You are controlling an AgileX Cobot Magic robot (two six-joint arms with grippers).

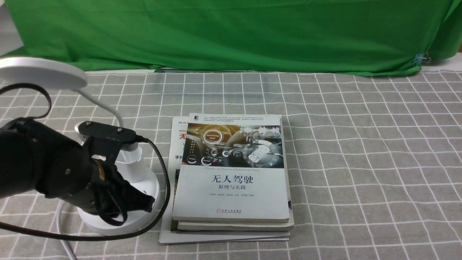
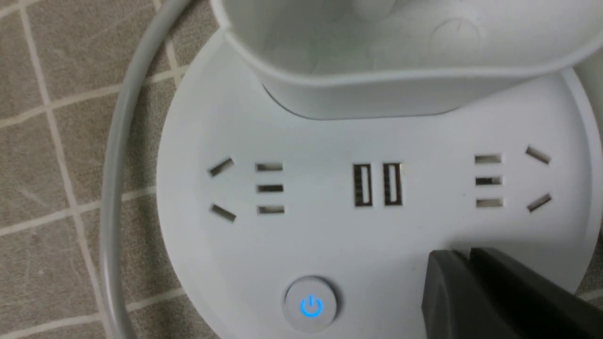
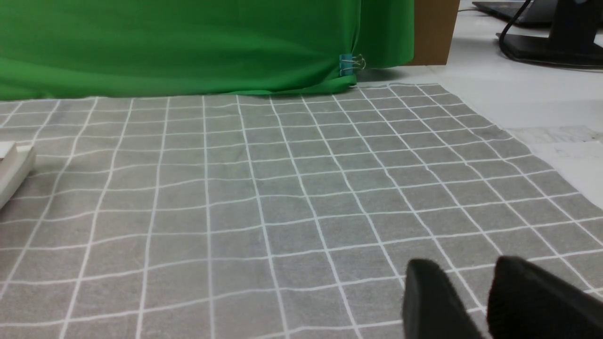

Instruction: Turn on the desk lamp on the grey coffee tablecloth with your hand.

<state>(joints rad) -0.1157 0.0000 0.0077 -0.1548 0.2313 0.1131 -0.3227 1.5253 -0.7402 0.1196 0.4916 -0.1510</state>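
Observation:
The white desk lamp stands at the left on the grey coffee tablecloth [image 1: 361,144], with its disc head [image 1: 39,72] up, a cup holder [image 1: 131,162] and a round base [image 1: 144,220]. My left gripper [image 1: 144,204], the black hand, is low over the front of the base. In the left wrist view the base [image 2: 330,235] shows sockets, two USB slots and one round button [image 2: 311,305] with a blue lit power sign. My left gripper [image 2: 464,256] is shut and empty, its tips on or just above the base, beside that button. My right gripper [image 3: 464,268] is open and empty above the cloth.
A stack of books [image 1: 234,173] lies right of the lamp base, its edge also in the right wrist view [image 3: 14,169]. The lamp's white cord [image 1: 61,224] and my black cable [image 1: 164,187] loop around the base. A green backdrop [image 1: 231,32] hangs behind, held by a clip [image 1: 420,59].

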